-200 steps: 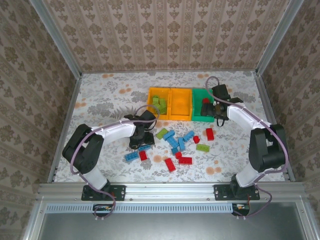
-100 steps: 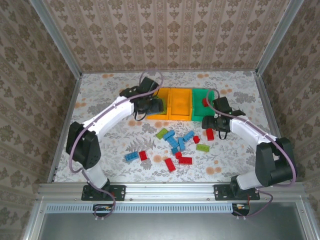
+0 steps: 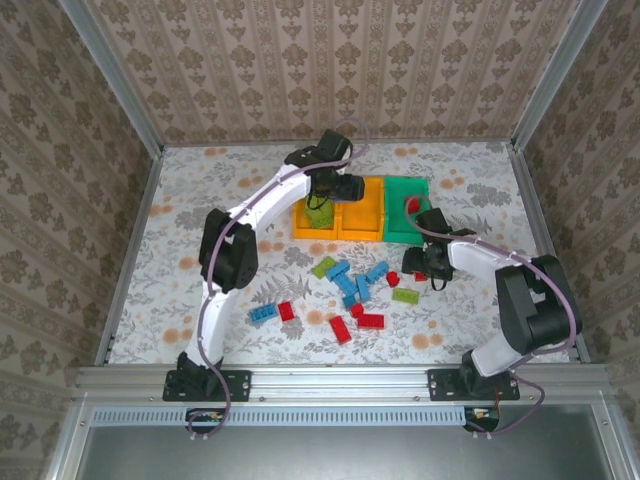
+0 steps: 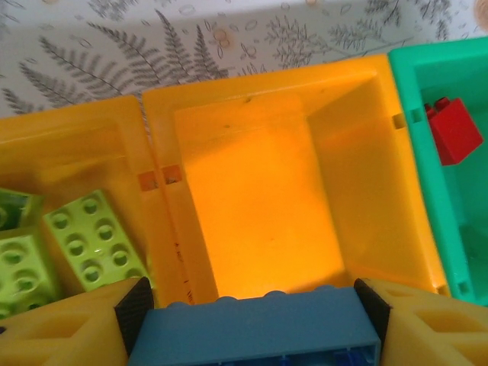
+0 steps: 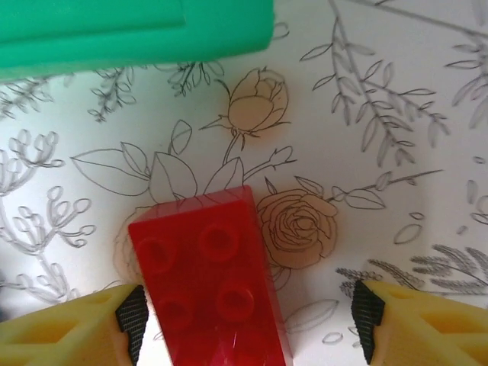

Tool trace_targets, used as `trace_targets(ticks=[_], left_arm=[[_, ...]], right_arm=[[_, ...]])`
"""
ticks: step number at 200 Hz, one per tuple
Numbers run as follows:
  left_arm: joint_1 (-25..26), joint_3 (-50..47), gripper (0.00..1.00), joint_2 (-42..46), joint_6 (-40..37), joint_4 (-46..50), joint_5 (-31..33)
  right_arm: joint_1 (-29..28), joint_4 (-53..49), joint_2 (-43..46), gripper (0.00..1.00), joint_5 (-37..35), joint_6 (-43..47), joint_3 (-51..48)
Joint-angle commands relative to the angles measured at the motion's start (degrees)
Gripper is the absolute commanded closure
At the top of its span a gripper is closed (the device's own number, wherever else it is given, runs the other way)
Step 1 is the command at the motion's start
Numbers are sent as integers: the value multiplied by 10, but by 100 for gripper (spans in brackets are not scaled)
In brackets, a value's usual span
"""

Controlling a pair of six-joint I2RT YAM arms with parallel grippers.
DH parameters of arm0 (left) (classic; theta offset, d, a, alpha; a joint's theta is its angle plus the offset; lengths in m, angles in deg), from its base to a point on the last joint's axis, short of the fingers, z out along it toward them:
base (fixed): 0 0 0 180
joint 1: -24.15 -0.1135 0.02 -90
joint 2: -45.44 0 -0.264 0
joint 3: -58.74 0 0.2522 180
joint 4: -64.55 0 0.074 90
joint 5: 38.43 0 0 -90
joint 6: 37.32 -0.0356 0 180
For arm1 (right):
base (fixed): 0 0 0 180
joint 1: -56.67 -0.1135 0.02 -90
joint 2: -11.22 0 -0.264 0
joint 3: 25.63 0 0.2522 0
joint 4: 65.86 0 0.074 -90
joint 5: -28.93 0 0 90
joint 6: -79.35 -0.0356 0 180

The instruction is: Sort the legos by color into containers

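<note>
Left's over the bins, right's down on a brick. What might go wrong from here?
1. The blue brick in the left gripper hangs right at an end rim of the middle orange bin; released now, it may catch the rim or tip out.
2. The red brick lies skewed and off-centre inside the open right gripper; closing may twist it out.

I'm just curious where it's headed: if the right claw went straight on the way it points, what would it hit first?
The red brick lying on the flowered table: the right gripper points down at it, jaws open either side. How much gap remains is hard to judge.
</note>
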Motion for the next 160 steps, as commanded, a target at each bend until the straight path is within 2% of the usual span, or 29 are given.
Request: trace_targets(ticks=[1,45,70,124,160], left_arm=[[-10,21,30,-8,-9,9,-34],[-9,19,25,-13,4,-14,-62],[-6,20,25,-13,13,-27,-70],[-3,20,23,-18,38,-45,-85],[0,21,20,-20,52,-51,-88]], right_arm=[[-5,4,-22,32,8,-3,15],[-7,-11,-11,65,-4,-2,18],[-7,-21,8,76,-3,-2,20],[-6,-47,96,81,27,-3,61],[0,-53,74,83,27,-1,133]])
